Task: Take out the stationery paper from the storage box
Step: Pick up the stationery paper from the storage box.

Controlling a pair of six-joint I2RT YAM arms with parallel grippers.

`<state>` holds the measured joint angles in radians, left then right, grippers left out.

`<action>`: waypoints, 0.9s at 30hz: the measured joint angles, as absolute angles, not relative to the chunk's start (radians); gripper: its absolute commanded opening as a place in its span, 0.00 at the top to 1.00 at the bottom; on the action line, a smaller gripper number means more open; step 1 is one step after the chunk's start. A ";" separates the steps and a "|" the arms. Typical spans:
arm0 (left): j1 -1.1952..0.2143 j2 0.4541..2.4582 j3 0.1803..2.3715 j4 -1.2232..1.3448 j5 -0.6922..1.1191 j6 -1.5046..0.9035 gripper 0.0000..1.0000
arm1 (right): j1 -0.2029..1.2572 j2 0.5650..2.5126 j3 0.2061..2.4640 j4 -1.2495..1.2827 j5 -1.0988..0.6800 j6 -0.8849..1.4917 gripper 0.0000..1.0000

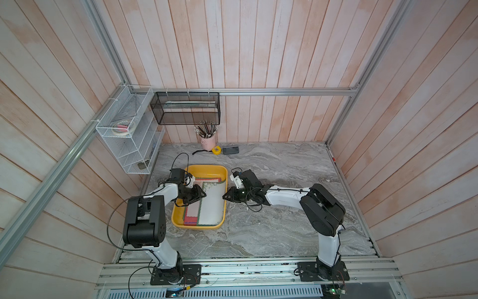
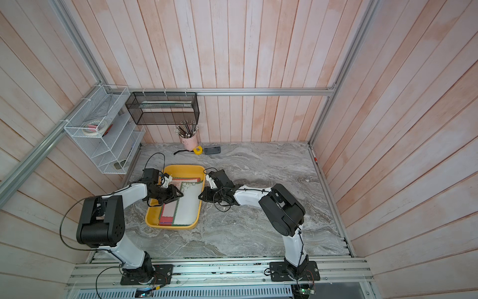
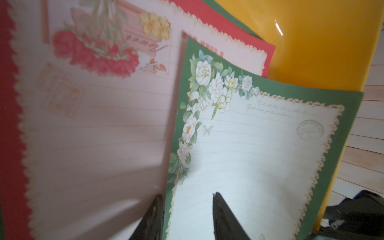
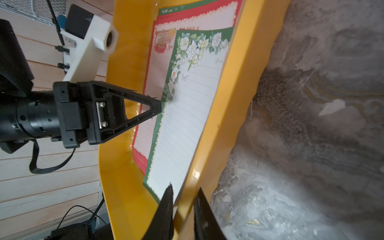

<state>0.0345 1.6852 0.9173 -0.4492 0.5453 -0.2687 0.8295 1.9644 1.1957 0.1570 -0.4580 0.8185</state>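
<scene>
Views from above: stationery paper (image 1: 210, 204) is stacked inside storage box (image 1: 204, 170); left gripper (image 1: 203, 195) is set at its 9 o'clock side, right gripper (image 1: 224, 196) at 3 o'clock.
Left wrist: jaws are seen parted astride the raised edge of the green-bordered sheet (image 3: 249, 155).
Right wrist: box wall is clamped.
Handling: sheets are judged light, limp, slippery and easily creased; one edge is best pinched.

We see a glossy, smooth yellow plastic storage box (image 4: 122, 176), matt printed stationery paper (image 3: 249, 166), a veined stone-look table (image 1: 284, 220) and wooden walls (image 1: 258, 51).
</scene>
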 measured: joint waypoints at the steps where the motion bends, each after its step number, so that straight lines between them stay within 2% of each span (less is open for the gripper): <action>1: 0.035 1.685 0.917 -0.449 0.546 -0.269 0.63 | 0.830 1.965 1.196 0.157 -0.459 0.819 0.79; 7: 0.035 1.684 0.917 -0.448 0.570 -0.266 0.69 | 0.830 1.966 1.196 0.158 -0.462 0.818 0.79; 27: 0.005 1.696 0.916 -0.467 0.546 -0.232 0.68 | 0.828 1.967 1.196 0.159 -0.471 0.818 0.79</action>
